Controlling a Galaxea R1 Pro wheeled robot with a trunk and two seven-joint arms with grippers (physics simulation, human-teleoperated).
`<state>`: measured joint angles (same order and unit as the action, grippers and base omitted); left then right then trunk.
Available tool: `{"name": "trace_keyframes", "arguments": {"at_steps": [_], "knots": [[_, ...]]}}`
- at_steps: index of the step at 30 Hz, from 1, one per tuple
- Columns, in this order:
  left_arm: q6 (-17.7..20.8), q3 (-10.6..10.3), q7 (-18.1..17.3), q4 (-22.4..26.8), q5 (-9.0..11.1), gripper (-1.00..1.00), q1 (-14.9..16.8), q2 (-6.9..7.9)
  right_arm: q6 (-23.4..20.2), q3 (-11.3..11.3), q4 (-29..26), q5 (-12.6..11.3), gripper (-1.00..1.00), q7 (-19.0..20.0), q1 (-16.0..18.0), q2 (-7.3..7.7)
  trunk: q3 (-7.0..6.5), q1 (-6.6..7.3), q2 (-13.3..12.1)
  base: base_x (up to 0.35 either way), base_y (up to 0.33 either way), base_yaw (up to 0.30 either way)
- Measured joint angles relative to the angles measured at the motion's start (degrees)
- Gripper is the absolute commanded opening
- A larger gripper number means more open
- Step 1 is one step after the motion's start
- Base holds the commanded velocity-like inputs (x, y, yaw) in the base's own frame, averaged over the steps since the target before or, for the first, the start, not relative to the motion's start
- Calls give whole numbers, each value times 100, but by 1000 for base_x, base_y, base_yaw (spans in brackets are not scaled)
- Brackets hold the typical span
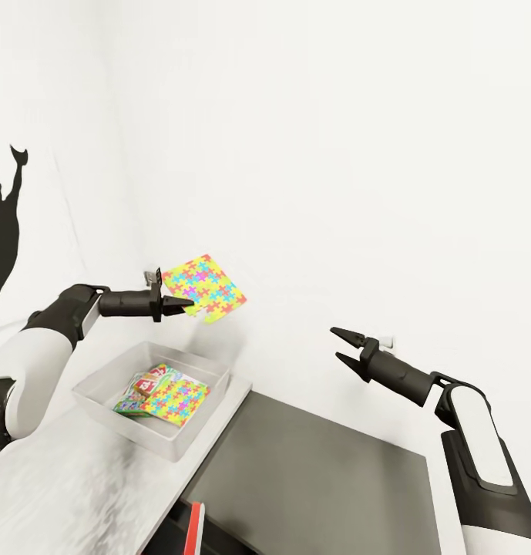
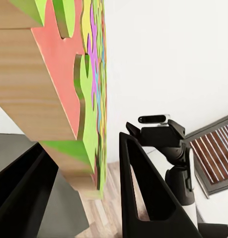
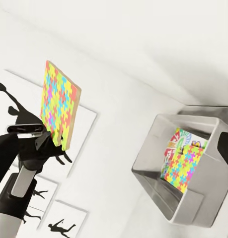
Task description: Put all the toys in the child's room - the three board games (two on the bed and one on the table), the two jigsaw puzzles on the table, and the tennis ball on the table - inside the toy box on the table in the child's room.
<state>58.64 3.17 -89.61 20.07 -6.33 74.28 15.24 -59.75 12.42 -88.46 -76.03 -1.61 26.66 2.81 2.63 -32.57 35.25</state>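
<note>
A light grey toy box [image 1: 103,384] sits on the pale desk [image 1: 80,486], close to the white wall. Inside it lies a jigsaw puzzle sheet [image 1: 179,399] of yellow, blue, pink and green pieces, resting partly over a board game [image 1: 146,387] whose cover carries red printed lettering, too small to read. From the right wrist camera the same toy box [image 3: 161,198] shows the puzzle sheet [image 3: 186,166] overlapping the game box [image 3: 181,140].

Above the toy box, and towards the wall from it, the left gripper [image 1: 189,307] holds a second jigsaw puzzle [image 1: 203,287] in the air, its jaws closed on the sheet's lower edge. The sheet is tilted, clear of the box rim and of the wall. In the left wrist camera this held puzzle [image 2: 59,84] is seen edge-on, with a plain wood-coloured edge and bright piece pattern on its face, between the dark fingers [image 2: 143,198]. In the right wrist camera the held puzzle [image 3: 59,101] stands upright in the left gripper [image 3: 58,148].

The right gripper [image 1: 341,346] hangs well away from the toy box, over the lower dark grey section of the desk [image 1: 319,478]; its jaws are spread apart and hold nothing.

On the wall beyond the toy box are black baseball silhouette pictures [image 1: 3,223]. A small red-edged object [image 1: 194,528] shows below the desk edge; what it is cannot be told.
</note>
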Motion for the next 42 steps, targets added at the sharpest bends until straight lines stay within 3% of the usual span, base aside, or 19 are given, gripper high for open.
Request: {"name": "trace_keyframes", "arguments": {"at_steps": [8, 12, 15, 33, 36, 42], "knots": [[6, -6, 60, -468, -16, -100, -49, 282, 0, 0, 6, 6, 100, -14, 0, 0, 67, 0, 0, 0, 0, 0], [-6, -3, 833, -842, 13, -100, -53, 364, 0, 0, 26, 11, 100, -14, 0, 0, 105, 0, 0, 0, 0, 0], [-24, 13, 1126, -1008, 30, -100, -124, 404, 14, 0, 31, 12, 100, -14, 0, 0, 133, 0, 0, 0, 0, 0], [-276, 164, 1506, -1085, 55, -100, -479, 566, 8, 0, 37, 13, 100, -14, 0, 0, 302, 0, 0, 0, 0, 0], [-326, 365, 1699, -1086, 55, -100, -507, 569, 8, -4, 37, 13, 100, -14, 0, 0, 330, 0, 0, 0, 0, 0], [-437, 1076, 2608, -1087, 49, -100, -544, 558, 5, -6, 33, 16, 100, -14, 0, 0, 386, 0, 0, 0, 0, 0]]}}
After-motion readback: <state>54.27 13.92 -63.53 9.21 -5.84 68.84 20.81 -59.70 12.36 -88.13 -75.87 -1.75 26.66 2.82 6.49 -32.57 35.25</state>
